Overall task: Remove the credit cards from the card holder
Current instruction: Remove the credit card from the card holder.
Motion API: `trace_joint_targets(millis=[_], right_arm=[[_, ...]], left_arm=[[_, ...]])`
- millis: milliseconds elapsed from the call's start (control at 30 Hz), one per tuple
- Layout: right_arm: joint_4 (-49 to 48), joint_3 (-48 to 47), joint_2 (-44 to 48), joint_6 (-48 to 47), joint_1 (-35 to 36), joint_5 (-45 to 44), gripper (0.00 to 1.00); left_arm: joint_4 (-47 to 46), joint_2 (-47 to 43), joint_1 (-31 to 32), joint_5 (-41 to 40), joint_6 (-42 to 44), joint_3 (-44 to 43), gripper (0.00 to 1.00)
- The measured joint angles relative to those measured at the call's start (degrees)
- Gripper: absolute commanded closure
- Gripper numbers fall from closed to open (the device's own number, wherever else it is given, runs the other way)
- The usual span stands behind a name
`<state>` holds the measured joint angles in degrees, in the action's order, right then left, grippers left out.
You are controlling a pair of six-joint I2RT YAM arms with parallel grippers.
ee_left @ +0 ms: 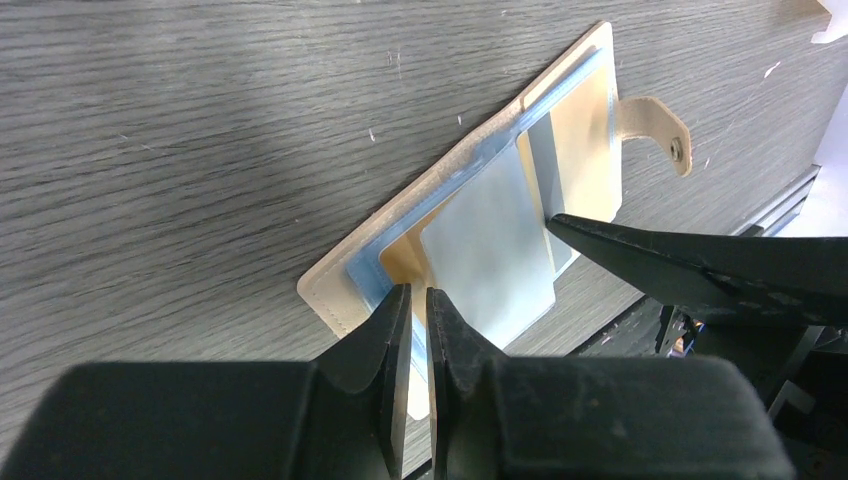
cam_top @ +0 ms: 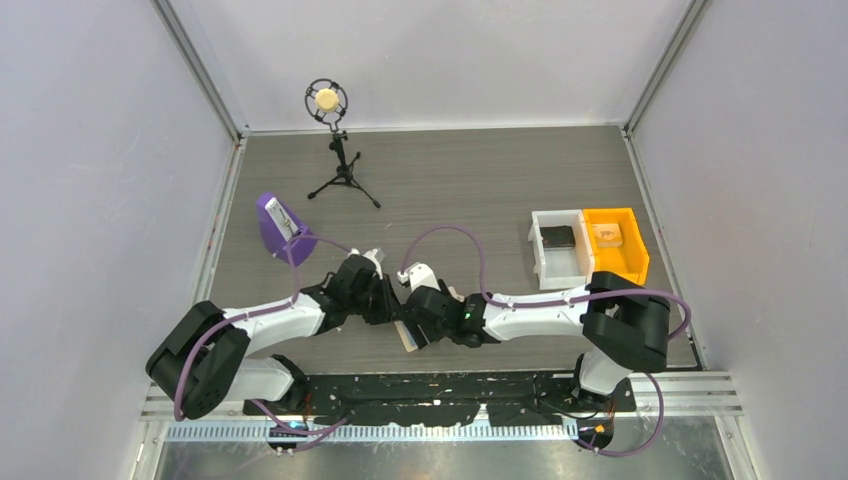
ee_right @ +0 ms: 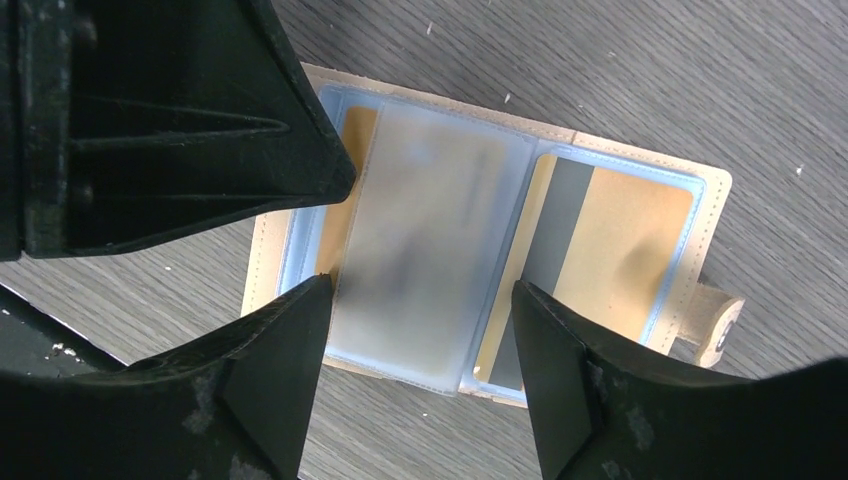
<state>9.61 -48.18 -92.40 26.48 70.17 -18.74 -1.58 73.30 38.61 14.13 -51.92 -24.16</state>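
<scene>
The card holder (ee_right: 715, 200) lies opened flat on the grey table, pale tan outside and light blue inside, its snap tab (ee_left: 660, 125) sticking out. A gold credit card (ee_right: 630, 240) with a dark stripe sits in a clear pocket; another gold edge shows under a frosted sleeve (ee_right: 420, 240). My left gripper (ee_left: 418, 295) is shut on the card holder's near edge (ee_left: 330, 290). My right gripper (ee_right: 420, 288) stands open, its fingertips either side of the frosted sleeve. In the top view both grippers (cam_top: 385, 300) (cam_top: 425, 310) meet over the card holder (cam_top: 410, 338).
A purple wedge stand (cam_top: 275, 228) sits at the left. A microphone on a tripod (cam_top: 343, 170) stands at the back. A white bin (cam_top: 558, 245) and an orange bin (cam_top: 615, 240) are at the right. The table's near edge lies just in front of the card holder.
</scene>
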Motion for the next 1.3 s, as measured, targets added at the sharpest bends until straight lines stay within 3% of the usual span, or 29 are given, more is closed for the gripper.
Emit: trace_joint_targets(millis=[200,767,1300], right_arm=[[0.4,0.0,0.0,0.0,0.2,-1.7,0.41],[3.1,0.4,4.8,0.2,-0.5,-7.8,0.44],[6.6,6.4,17.5,0.2,-9.4,-4.2,0.54]], left_arm=[[-0.6,0.4,0.0,0.0,-0.4,0.3,0.87],[-0.9,0.4,0.0,0.0,-0.4,0.5,0.88],[0.0,-1.0,0.0,-0.7,-0.2,1.1,0.88]])
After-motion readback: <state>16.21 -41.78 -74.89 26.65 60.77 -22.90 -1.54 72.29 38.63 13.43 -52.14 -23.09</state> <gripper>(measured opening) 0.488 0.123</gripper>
